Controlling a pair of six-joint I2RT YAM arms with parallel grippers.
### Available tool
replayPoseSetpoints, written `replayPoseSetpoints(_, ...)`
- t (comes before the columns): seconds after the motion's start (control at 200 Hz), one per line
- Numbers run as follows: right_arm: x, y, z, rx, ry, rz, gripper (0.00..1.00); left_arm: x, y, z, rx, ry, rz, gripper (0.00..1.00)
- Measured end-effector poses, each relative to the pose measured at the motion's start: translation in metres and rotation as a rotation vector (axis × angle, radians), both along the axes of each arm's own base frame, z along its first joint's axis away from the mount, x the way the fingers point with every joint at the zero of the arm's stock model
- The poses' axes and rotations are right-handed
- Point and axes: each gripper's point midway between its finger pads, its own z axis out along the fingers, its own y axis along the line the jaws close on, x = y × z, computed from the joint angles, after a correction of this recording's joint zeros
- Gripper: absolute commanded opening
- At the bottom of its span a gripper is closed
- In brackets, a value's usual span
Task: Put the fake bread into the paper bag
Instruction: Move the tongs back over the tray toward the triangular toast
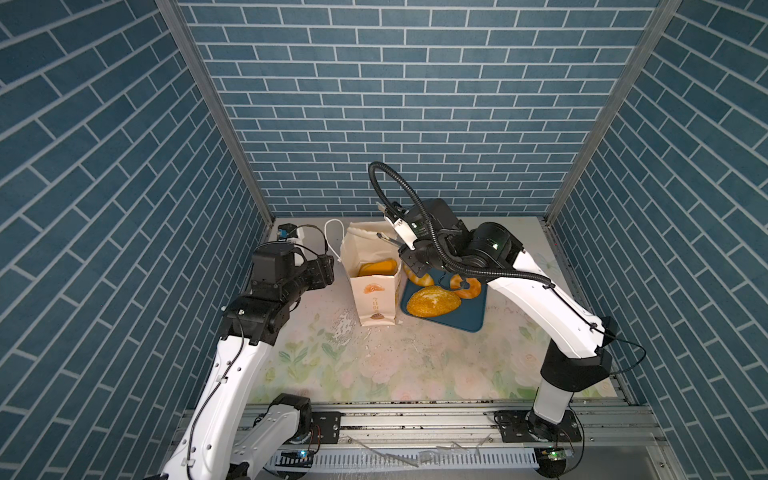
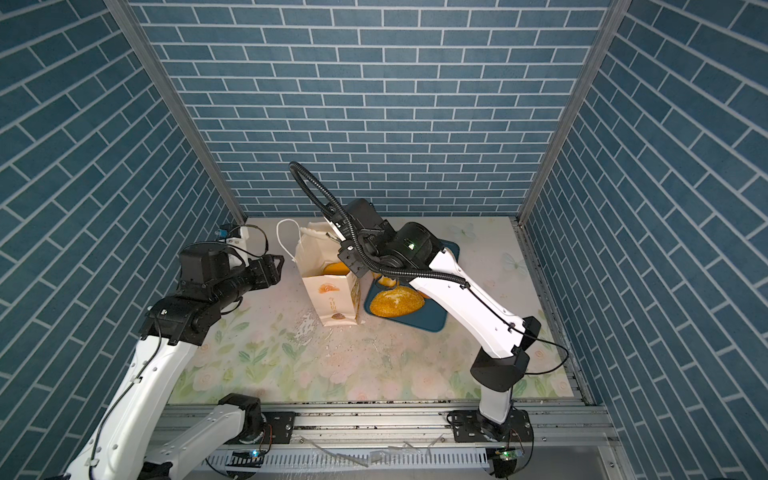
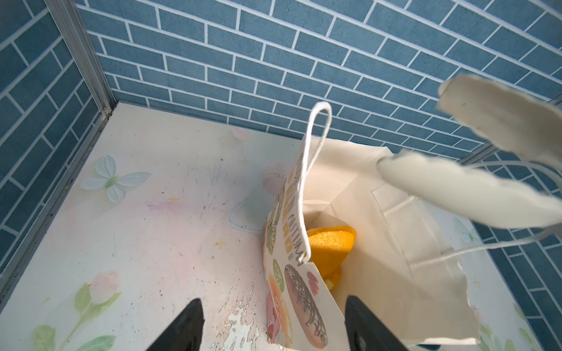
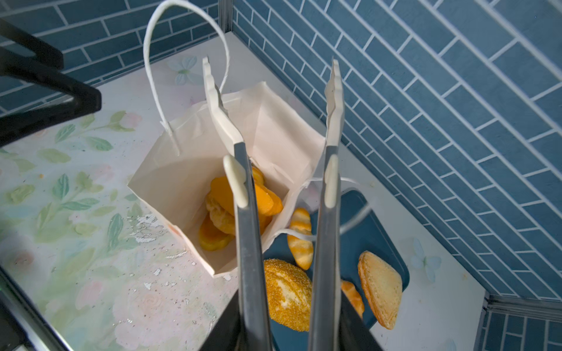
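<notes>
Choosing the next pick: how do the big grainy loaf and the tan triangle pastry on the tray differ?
The loaf is a bulky rounded oval; the triangle pastry is flatter, with corners. The loaf is golden-orange and grainy with a pale split; the triangle pastry is smooth tan, edge crimped. The loaf lies nearer the paper bag than the triangle pastry. Both rest on the blue tray.

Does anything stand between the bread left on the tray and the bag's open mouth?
Partly: the paper bag's loose cord handle droops across the striped roll on the tray. The bag's mouth is open, with empty tongs above it.
</notes>
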Motion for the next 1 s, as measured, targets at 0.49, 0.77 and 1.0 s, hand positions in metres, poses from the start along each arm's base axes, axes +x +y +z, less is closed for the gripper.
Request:
replayPoseSetpoints(0.49,0.051,-0.183,0.024,0.058,-0.082,-0.483,0.45,0.0,0.0,0.001,0.0,-0.002,-0.001,0.75)
replayPoseSetpoints(0.77,0.069,-0.241,-0.093,-0.06,0.198,-0.645,0.46,-0.001,-0.001,0.001,-0.002,-0.002,-0.005,0.75)
replayPoseSetpoints(1.0,0.07,-0.26,-0.169,-0.105,0.394,-0.696,0.46,-0.001,-0.001,0.0,-0.003,-0.003,-0.005,0.75)
